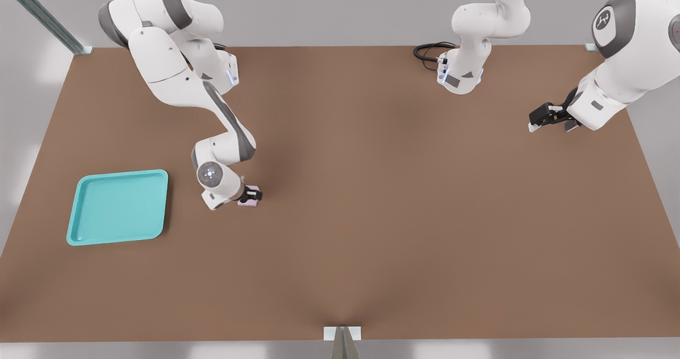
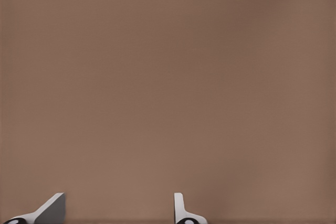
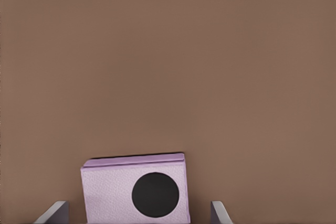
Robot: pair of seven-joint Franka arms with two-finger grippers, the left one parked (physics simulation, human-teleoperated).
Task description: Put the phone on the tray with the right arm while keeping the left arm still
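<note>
We see the hand (image 1: 251, 195) low over the desk (image 1: 372, 215), its fingers (image 3: 219, 212) apart on either side of the phone (image 3: 135, 191) – gaps both sides, not touching. Btwn hand and tray (image 1: 118, 206), toward the front view's left, just bare desk – no obstacle on that stretch. The tray's raised rim is the only edge to clear. The right arm (image 1: 223, 130) itself hangs over the desk behind the phone.
</note>
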